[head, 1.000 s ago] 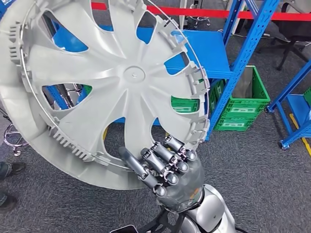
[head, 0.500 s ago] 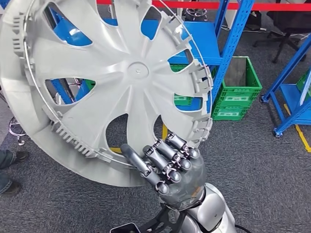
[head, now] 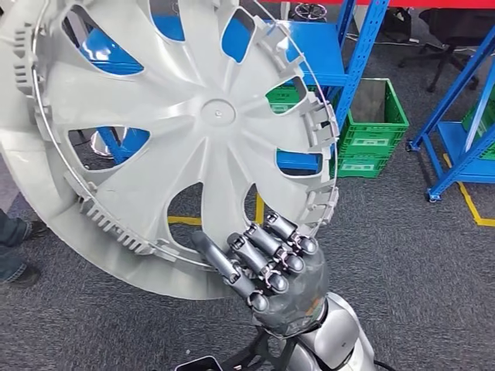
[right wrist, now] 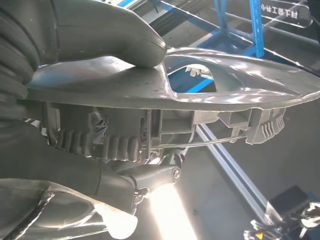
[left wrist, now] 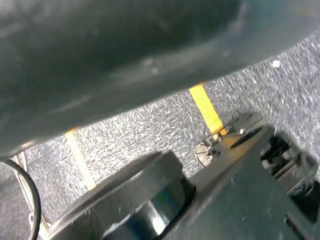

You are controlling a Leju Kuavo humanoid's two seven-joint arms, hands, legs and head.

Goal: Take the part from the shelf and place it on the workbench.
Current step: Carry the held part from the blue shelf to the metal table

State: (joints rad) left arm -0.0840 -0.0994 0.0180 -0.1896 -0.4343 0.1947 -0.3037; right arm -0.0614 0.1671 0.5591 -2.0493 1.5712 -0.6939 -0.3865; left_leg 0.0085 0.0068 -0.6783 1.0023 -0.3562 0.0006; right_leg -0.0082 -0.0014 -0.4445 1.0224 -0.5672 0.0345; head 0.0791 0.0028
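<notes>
The part is a large silver-grey wheel cover [head: 216, 116] with curved spokes and a wire ring on its back. It stands tilted in front of me and covers the upper left of the head view. My right hand [head: 274, 270] grips its lower rim from below, fingers [head: 257, 259] curled over the inner side. In the right wrist view the thumb [right wrist: 113, 30] presses on one face of the wheel cover [right wrist: 226, 85] and darker fingers [right wrist: 124, 185] sit under the ribbed rim. My left hand [left wrist: 113, 45] is a dark blur close to the lens over grey carpet.
Blue shelf racks [head: 362, 54] stand behind the cover, with green crates [head: 373, 131] on the floor beneath. Another blue rack [head: 461, 131] is at the right. Yellow floor tape [head: 472, 205] crosses the grey carpet. A person's shoes [head: 15, 247] are at the left edge.
The whole background has slid up and left in the picture, so the camera has moved. The right hand and the wheel cover keep the same hold and place in the view.
</notes>
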